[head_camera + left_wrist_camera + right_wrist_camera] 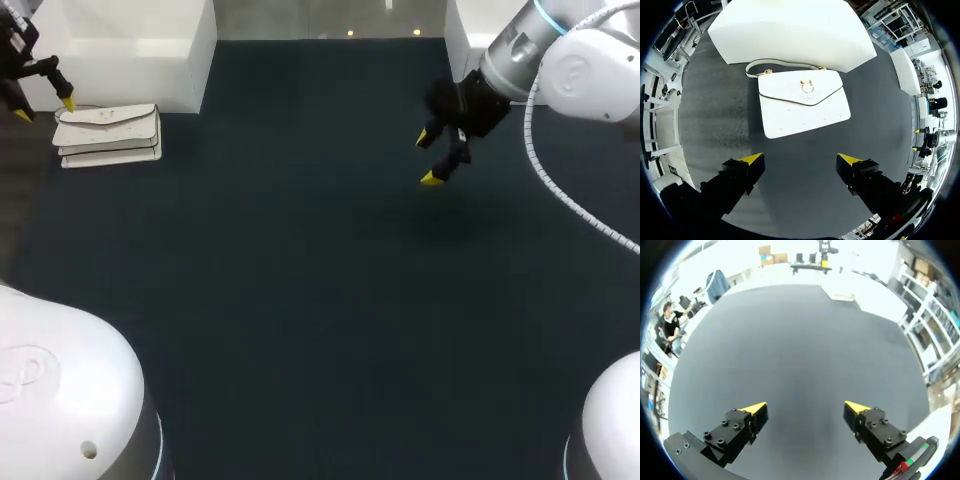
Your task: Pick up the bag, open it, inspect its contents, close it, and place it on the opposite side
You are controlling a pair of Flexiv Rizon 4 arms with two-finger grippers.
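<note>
A white handbag (108,135) with a flap, a gold clasp and a strap lies flat on the dark table at the far left; the left wrist view shows the white handbag (802,102) just ahead of my fingers. My left gripper (45,108) hovers beside the bag's left end, open and empty; from its own wrist the left gripper (800,159) is apart from the bag. My right gripper (428,158) hangs open over bare table at the far right, seen empty as the right gripper (806,406) in its wrist view.
A white box (130,45) stands at the back left, right behind the bag. Another white block (470,35) sits at the back right near my right arm. The dark table surface (300,280) stretches across the middle.
</note>
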